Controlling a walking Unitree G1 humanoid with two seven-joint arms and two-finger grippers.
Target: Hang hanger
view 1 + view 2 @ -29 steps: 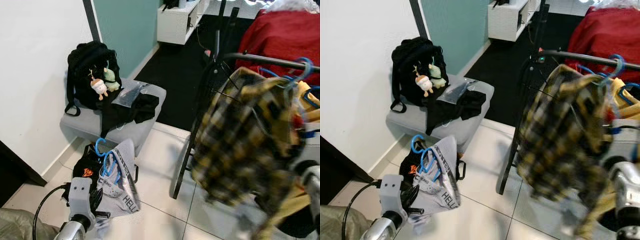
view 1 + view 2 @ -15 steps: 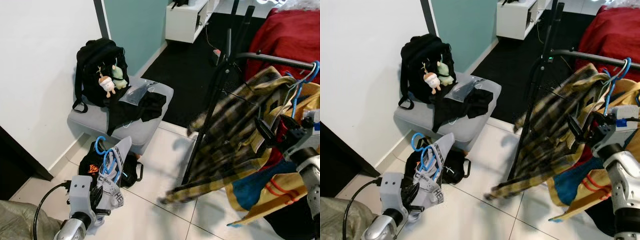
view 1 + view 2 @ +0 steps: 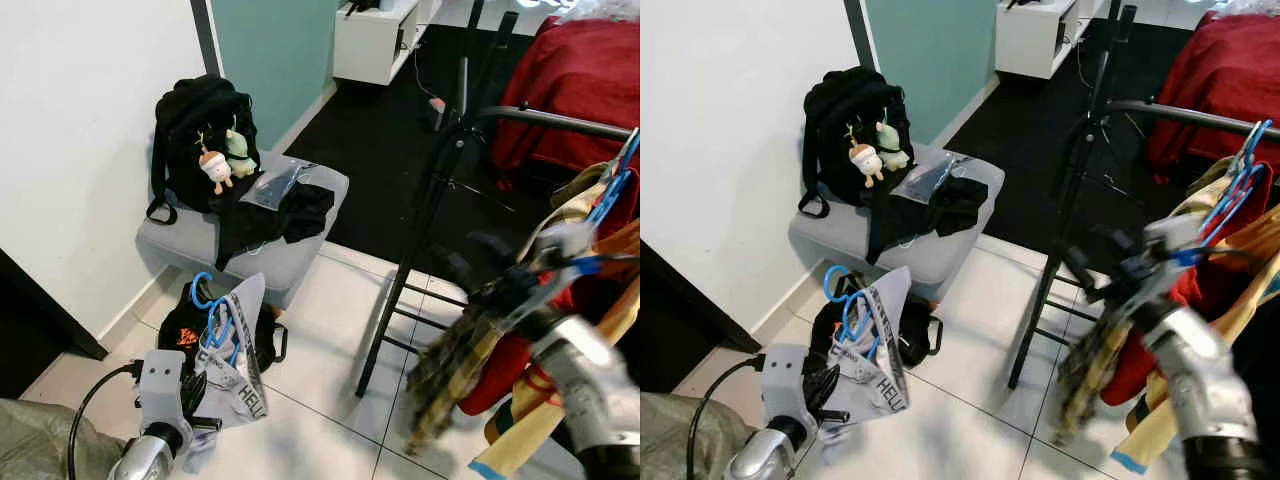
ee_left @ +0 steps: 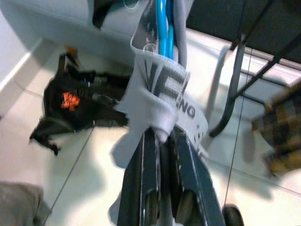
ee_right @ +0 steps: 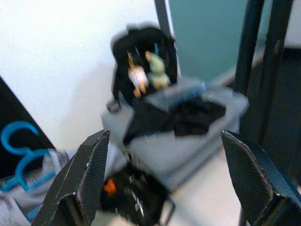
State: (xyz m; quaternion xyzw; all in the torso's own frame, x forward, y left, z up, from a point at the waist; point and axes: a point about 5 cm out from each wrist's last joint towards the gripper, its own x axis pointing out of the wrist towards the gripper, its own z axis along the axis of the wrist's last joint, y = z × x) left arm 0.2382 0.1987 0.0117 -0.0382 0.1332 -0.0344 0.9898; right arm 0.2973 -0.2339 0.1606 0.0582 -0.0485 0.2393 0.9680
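I'm getting even, bright indoor light; the white wall [image 3: 80, 150] is near blown out. Soft shadows sit under the grey stool [image 3: 250, 255] on the floor tiles [image 3: 330, 330]. Head views are sharp on the left, but the right gripper [image 3: 500, 275] is motion-smeared. Right wrist view is blurred throughout, the backpack [image 5: 143, 61] soft.

Black backpack [image 3: 195, 140] with two little plush toys [image 3: 224, 160] clipped on sits on a grey ottoman [image 3: 240, 240] against the white wall, dark clothes [image 3: 268, 218] draped over the seat. Black bag [image 3: 185, 325] on the tile floor just in front, red bedspread [image 3: 580, 75] further back.
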